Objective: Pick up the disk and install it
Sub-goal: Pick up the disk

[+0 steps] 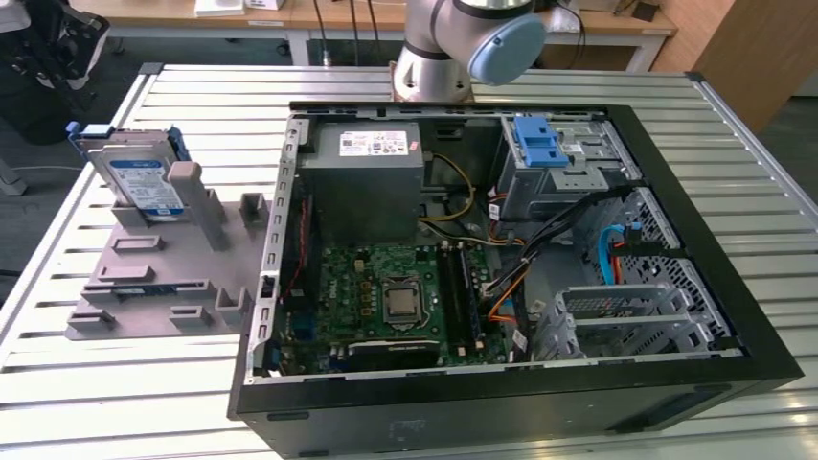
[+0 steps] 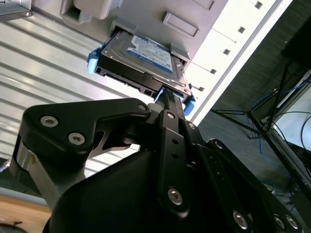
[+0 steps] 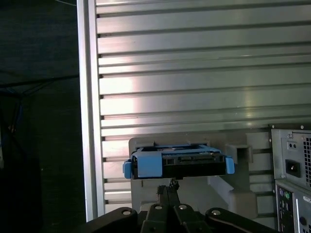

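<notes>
Exterior view: the disk [image 1: 138,177] stands on edge in a slot at the far end of a grey holder [image 1: 153,287], label facing the camera, blue caddy round its rim; the holder lies on the slatted metal table [image 1: 128,402], just beside the open computer case [image 1: 715,364] on the exterior view's left; the disk is outside the case, well apart from the drive bay with the blue latch bracket [image 1: 539,142]; inside the case sit the grey power supply [image 1: 364,182] and the green motherboard [image 1: 383,297]; the arm [image 1: 461,38] rises behind the case.

Second wrist view: the gripper [image 2: 168,96] points at the disk [image 2: 146,56], black fingers pressed together with nothing between them (the tips overlap the disk's near edge here; contact cannot be told); the disk sits in the holder with its silver top and white-and-blue label showing.

First wrist view: the gripper [image 3: 171,184] is lined up with the middle of the disk [image 3: 177,162], seen edge-on with blue caddy tabs at both ends; the case's rear panel is off to one side.
</notes>
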`<state>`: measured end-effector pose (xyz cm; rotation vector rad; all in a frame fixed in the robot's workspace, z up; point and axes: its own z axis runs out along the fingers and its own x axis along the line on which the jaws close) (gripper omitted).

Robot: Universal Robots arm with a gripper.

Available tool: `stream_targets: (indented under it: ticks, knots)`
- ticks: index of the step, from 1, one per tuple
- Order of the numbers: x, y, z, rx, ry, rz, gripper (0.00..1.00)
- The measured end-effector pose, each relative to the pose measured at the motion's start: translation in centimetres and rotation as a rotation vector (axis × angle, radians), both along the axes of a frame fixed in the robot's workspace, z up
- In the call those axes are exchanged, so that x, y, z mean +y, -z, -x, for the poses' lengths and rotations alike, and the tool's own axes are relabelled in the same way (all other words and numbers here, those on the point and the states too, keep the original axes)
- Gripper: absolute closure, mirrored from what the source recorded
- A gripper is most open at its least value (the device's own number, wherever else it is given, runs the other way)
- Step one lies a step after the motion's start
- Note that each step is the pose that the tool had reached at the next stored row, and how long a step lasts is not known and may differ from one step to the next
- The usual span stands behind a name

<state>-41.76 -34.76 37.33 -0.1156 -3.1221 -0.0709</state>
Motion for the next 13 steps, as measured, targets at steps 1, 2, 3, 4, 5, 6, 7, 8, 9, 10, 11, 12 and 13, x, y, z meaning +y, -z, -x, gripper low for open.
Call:
stream_targets:
  ticks: [1,2,3,4,5,6,7,8,9,10,11,12,13]
  knots:
    - [0.0,0.0,0.0,0.0,0.0,0.0,0.89]
    - [0.0,0.0,0.0,0.0,0.0,-0.0001,0.89]
    - [0.0,0.0,0.0,0.0,0.0,-0.0001,0.89]
    - [0.0,0.0,0.0,0.0,0.0,-0.0001,0.89]
    - [0.0,0.0,0.0,0.0,0.0,-0.0002,0.89]
    - [0.0,0.0,0.0,0.0,0.0,-0.0002,0.89]
    - [0.0,0.0,0.0,0.0,0.0,-0.0003,0.89]
    - [0.0,0.0,0.0,0.0,0.0,-0.0003,0.89]
    - [0.0,0.0,0.0,-0.0001,-0.001,-0.0003,0.89]
    - [0.0,0.0,0.0,0.0,-0.003,-0.0003,0.89]
    - [0.0,0.0,0.0,0.0,-0.007,-0.0003,0.89]
    - [0.0,0.0,0.0,0.0001,-0.014,-0.0003,0.89]
    - [0.0,0.0,0.01,0.0001,-0.022,-0.0003,0.89]
